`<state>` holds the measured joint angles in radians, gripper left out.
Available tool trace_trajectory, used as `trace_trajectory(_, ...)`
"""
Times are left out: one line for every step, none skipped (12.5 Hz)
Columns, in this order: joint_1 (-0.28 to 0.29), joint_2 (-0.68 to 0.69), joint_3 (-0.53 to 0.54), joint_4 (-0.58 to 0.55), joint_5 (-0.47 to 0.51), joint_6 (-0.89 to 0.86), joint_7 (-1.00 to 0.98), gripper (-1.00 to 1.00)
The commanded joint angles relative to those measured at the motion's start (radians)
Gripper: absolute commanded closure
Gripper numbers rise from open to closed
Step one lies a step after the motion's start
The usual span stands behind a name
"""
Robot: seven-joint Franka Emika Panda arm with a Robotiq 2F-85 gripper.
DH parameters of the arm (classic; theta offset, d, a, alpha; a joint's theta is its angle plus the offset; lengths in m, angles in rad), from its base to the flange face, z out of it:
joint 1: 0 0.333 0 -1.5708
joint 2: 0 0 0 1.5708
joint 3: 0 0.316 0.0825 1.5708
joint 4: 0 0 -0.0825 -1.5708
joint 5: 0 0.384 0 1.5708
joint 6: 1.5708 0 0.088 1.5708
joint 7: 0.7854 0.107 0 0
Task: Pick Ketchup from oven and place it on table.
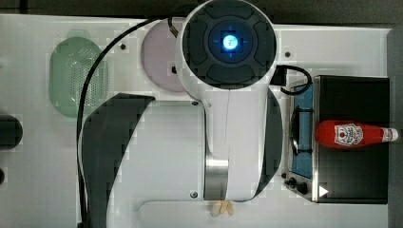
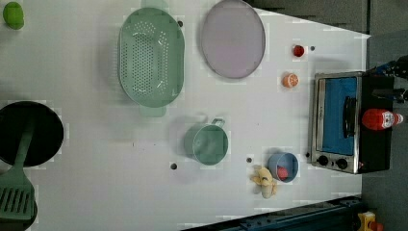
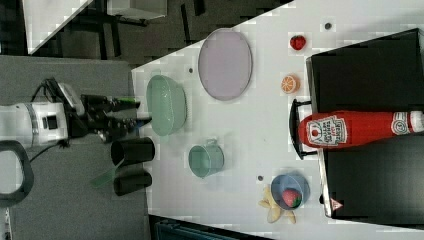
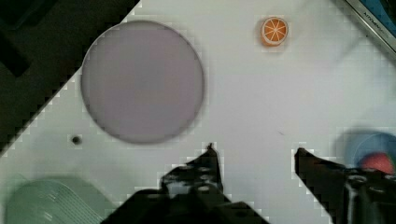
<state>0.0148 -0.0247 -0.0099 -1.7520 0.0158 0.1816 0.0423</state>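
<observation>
The pincer [image 4: 254, 156], jaws apart and empty above the white surface [image 4: 243, 93], hangs well apart from the ketchup [image 1: 354, 134] lying on its side atop the oven [image 1: 354, 180], where a glancing approach could roll the bottle off the roof.

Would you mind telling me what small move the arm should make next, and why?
Probably travel toward the oven: the gripper hangs open and empty above bare table near the plate, while the ketchup lies on its side atop the oven, untouched.
</observation>
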Motion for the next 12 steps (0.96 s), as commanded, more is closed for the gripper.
trace_trajectory(-0.04, -0.3, -0.038, -0.106, -0.025, -0.179, 0.001, -0.58)
trace_trajectory(-0.04, -0.3, -0.038, -0.106, -0.025, -0.178, 0.001, -0.8)
trace_trajectory(-0.04, -0.3, -0.04, -0.106, -0.026, -0.177, 0.001, -0.99)
trace_trajectory(-0.043, -0.299, -0.049, -0.106, -0.03, -0.174, 0.001, -1.0)
trace_trajectory(-0.048, -0.298, -0.065, -0.106, -0.037, -0.167, 0.001, -1.0)
trace_trajectory(-0.056, -0.294, -0.088, -0.106, -0.044, -0.15, 0.001, -1.0)
trace_trajectory(-0.065, -0.286, -0.117, -0.106, -0.048, -0.131, 0.001, -1.0)
trace_trajectory(-0.075, -0.274, -0.151, -0.105, -0.048, -0.101, 0.001, -1.0)
trace_trajectory(-0.088, -0.256, -0.192, -0.105, -0.048, -0.076, 0.001, -1.0)
trace_trajectory(-0.098, -0.233, -0.234, -0.105, -0.048, -0.064, 0.001, -1.0)
trace_trajectory(-0.105, -0.206, -0.278, -0.104, -0.048, -0.052, 0.001, -1.0)
trace_trajectory(-0.109, -0.174, -0.323, -0.103, -0.048, -0.033, 0.001, -1.0)
